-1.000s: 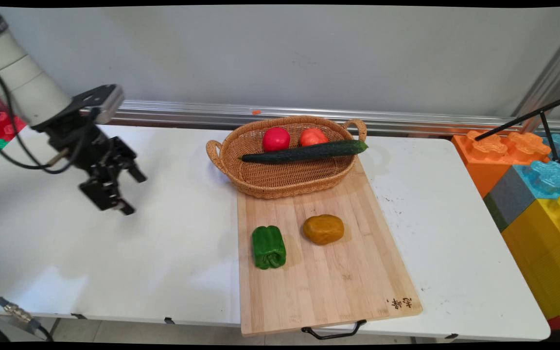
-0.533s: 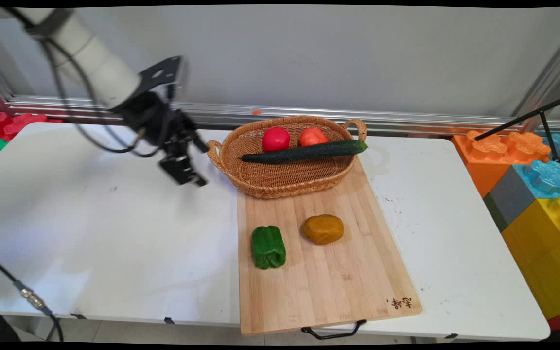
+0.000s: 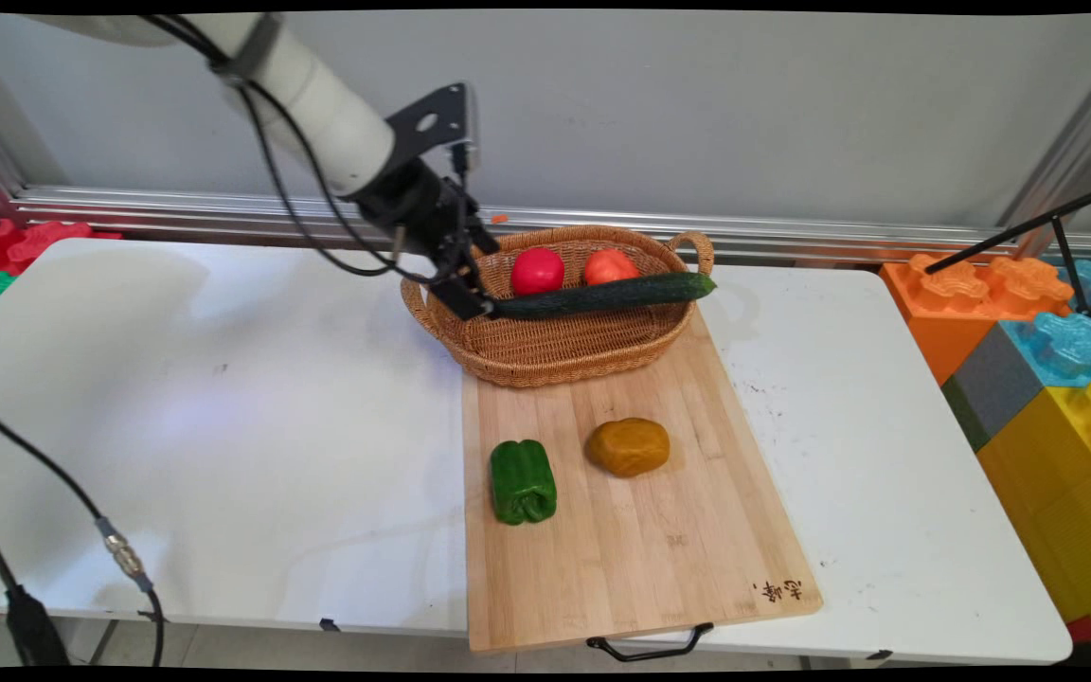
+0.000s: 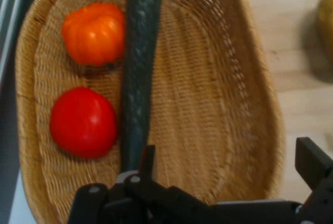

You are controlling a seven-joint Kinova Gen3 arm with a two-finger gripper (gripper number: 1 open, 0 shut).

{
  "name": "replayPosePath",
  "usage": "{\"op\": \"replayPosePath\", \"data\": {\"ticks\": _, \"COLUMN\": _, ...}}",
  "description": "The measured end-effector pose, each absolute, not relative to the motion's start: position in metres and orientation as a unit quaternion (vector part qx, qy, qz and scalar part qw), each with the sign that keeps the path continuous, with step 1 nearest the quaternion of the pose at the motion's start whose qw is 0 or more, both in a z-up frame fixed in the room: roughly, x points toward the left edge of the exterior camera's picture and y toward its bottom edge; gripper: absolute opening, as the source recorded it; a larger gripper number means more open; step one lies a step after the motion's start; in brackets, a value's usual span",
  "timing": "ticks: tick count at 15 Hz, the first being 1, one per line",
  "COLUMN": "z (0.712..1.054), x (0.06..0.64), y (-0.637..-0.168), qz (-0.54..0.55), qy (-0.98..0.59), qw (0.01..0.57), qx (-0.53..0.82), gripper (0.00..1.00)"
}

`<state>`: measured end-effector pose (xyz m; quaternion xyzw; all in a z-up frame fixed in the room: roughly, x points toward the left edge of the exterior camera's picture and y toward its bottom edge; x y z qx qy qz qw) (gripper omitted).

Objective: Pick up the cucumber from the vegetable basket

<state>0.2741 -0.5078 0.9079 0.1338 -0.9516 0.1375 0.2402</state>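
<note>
The gripper [image 3: 470,298] covers the cucumber's [image 3: 602,295] left end; the hand view cuts off the potato [image 4: 327,26].

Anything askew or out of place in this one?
The cucumber lies across the basket, its right tip sticking out over the rim. The gripper hovers open at its left end. Nothing looks spilled or damaged.

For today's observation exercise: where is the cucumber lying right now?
In the main view the cucumber lies lengthwise across the wicker basket at the table's far side, in front of two tomatoes, its left end beside the gripper.
</note>
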Motion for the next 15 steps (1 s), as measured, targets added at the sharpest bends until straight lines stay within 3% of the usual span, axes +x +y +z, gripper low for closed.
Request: {"op": "replayPosePath", "data": {"ticks": 15, "z": 0.841, "x": 0.203, "y": -0.576, "qz": 0.185, "qy": -0.938, "qw": 0.267, "qx": 0.119, "gripper": 1.0}}
